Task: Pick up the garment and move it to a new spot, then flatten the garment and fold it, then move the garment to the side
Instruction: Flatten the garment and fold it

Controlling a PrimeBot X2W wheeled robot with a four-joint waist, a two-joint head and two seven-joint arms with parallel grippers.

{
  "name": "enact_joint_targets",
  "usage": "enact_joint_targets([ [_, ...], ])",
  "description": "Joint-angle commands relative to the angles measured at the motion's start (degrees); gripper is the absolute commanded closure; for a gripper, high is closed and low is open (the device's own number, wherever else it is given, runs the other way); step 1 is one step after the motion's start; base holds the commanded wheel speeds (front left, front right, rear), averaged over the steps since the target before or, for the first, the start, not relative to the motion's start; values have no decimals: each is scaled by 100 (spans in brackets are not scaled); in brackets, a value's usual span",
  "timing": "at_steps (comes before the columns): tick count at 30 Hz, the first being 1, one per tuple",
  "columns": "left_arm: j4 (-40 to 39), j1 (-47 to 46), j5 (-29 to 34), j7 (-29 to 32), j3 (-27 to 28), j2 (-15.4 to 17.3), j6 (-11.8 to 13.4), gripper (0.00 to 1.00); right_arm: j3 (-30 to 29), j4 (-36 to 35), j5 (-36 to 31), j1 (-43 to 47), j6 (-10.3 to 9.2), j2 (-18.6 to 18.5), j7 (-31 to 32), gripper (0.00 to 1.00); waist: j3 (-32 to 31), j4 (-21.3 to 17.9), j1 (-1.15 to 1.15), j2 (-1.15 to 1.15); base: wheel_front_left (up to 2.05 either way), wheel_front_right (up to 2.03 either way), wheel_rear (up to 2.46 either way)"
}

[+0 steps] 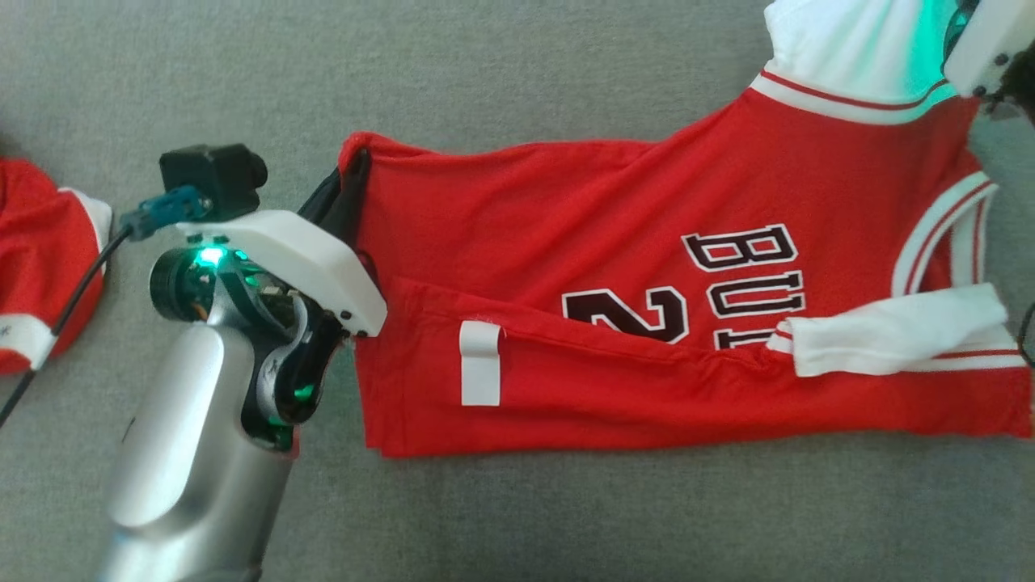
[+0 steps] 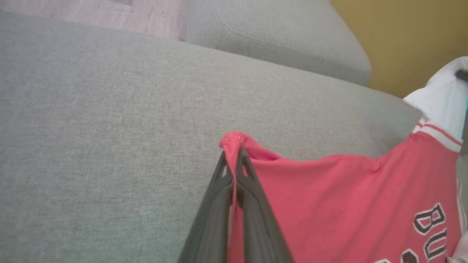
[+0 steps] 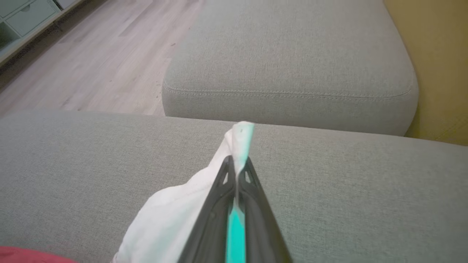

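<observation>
On the garment (image 1: 566, 210), lettering (image 1: 748, 275) reads "BU", maybe "BUL", and "2".

In the head view the garment (image 1: 614, 210) is running off the right edge. Its folded-up lower panel is covering the bottom of the black lettering (image 1: 740, 249), leaving the word and number incomplete. Above the garment's collar, its white sleeve (image 1: 841, 48) is being cut by the top edge, and the right arm's white housing (image 1: 982, 48) is hiding the fingers there. At the garment's left corner the left gripper (image 1: 358, 166) is sitting partly behind its white mount (image 1: 299, 259). Left of the garment, a second red cloth (image 1: 40, 242) is being cropped by the edge.
</observation>
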Motion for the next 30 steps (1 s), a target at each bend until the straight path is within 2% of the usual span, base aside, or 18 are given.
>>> enact_joint_targets([
  [1, -281, -42, -31, -78, 258, 128, 33, 100, -29, -285, 36, 92, 40, -68, -34, 100, -101, -81, 0, 0, 0, 0, 0],
  [6, -746, 645, -123, -204, 300, 160, 106, 100, -80, -916, 201, 933, 40, -317, -19, 100, -395, -280, 0, 0, 0, 0, 0],
  [13, -1534, 1893, -325, -387, 613, 287, 349, 100, -580, -2077, 404, 2571, 40, -495, 297, 100, -794, -538, 0, 0, 0, 0, 0],
  [18, -1817, 2618, -472, -343, 667, 321, 457, 100, -923, -2680, 312, 3470, 40, -272, 586, 100, -879, -676, 0, 0, 0, 0, 0],
  [24, -1706, 2871, -426, -392, 666, 354, 520, 100, -957, -2911, 47, 3935, 40, 47, 731, 100, -832, -709, 0, 0, 0, 0, 0],
  [25, -1644, 2872, -402, -399, 658, 377, 511, 82, -940, -2919, -12, 3962, 40, 72, 745, 72, -828, -704, 0, 0, 0, 0, 0],
  [26, -1580, 2869, -353, -425, 648, 406, 501, 7, -909, -2922, -51, 4000, 40, 80, 798, 0, -832, -698, 0, 0, 0, 0, 0],
  [27, -1535, 2861, -259, -489, 626, 450, 480, 0, -881, -2928, -98, 4041, 40, 60, 878, 0, -841, -692, 0, 0, 0, 0, 0],
  [30, -1451, 2891, 101, -959, 726, 492, 593, 0, -852, -3035, -219, 4171, 40, -106, 1144, 0, -918, -688, 0, 0, 0, 0, 0],
])
